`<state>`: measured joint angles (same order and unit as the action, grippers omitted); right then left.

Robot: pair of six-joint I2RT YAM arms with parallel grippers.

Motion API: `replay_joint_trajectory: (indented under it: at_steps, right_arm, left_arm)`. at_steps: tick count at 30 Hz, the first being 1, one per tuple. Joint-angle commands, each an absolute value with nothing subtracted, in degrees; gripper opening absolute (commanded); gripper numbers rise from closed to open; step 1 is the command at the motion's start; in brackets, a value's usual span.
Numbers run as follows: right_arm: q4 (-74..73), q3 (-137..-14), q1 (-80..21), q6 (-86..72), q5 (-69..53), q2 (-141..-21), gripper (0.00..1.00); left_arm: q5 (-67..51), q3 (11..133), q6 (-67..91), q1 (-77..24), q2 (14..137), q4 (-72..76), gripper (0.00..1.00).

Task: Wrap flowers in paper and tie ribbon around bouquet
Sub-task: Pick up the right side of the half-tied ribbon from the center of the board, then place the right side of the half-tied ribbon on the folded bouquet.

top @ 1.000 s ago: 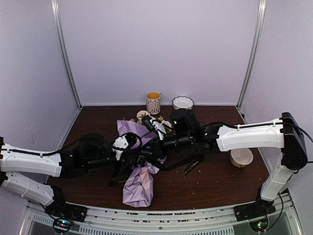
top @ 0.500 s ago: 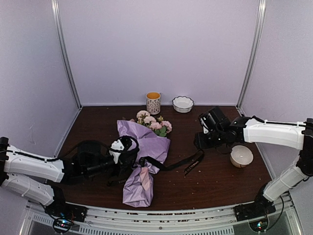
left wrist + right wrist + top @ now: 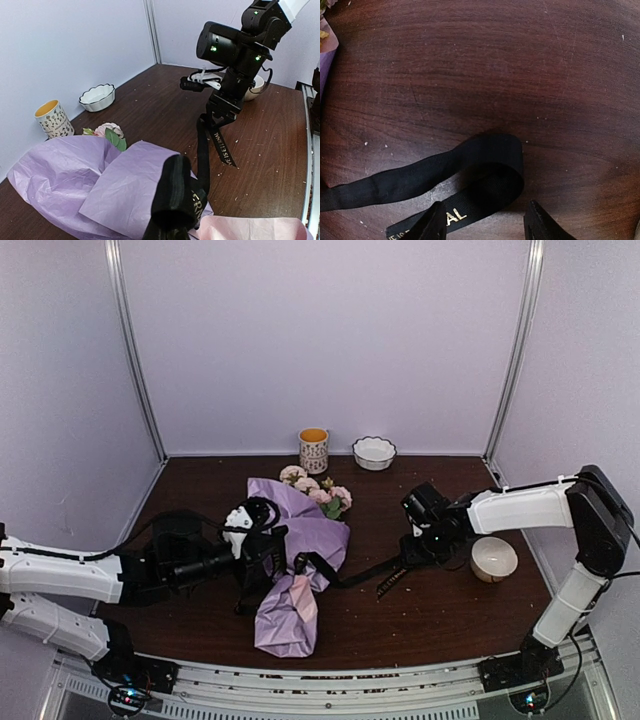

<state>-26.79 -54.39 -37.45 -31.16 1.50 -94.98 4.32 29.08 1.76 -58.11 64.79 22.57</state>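
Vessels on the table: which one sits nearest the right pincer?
The smooth-rimmed bowl at the right; the scalloped bowl and the cup stand farther back.

Three cameras around one table, and one ribbon in all of them.

The top camera sits high behind the arm bases and looks down and forward over the whole dark brown wooden table (image 3: 450, 610) to the back wall. The left wrist camera is low and close, and it faces across the table to the black-and-white right arm (image 3: 235, 45). It shares the cream mug with a yellow inside (image 3: 313, 450) (image 3: 52, 118) and the white scalloped bowl (image 3: 374, 451) (image 3: 97, 96) with the top view. The right wrist camera looks almost straight down, very near the wood. All three see the narrow black ribbon with pale lettering (image 3: 365, 570) (image 3: 220, 145) (image 3: 420, 180).
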Motion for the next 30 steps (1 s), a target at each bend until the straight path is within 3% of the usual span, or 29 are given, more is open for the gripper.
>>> replay_joint_trajectory:
  at_steps: [1, 6, 12, 20, 30]
  right_arm:
    - [-23.5, -54.4, -35.8, -32.2, -0.2, -96.8, 0.53]
    - [-20.9, -54.6, -33.9, -32.3, -2.1, -99.5, 0.41]
    - [-18.9, -54.4, -31.6, -31.5, -2.6, -99.5, 0.01]
    - [-25.9, -65.8, -31.6, -26.2, -2.0, -96.3, 0.00]
    - [-17.9, -93.7, -52.3, -23.4, -11.1, -99.8, 0.00]
  left_arm:
    - [2.4, 29.6, -0.3, -57.7, 65.2, 27.5, 0.00]
    - [1.0, 27.1, -0.4, -57.7, 65.7, 29.3, 0.00]
    - [-1.1, 26.2, -0.3, -57.7, 64.8, 30.1, 0.00]
    - [-1.7, 25.4, -0.6, -57.7, 64.6, 31.2, 0.00]
    - [-4.0, 23.9, -1.3, -57.7, 65.3, 34.6, 0.00]
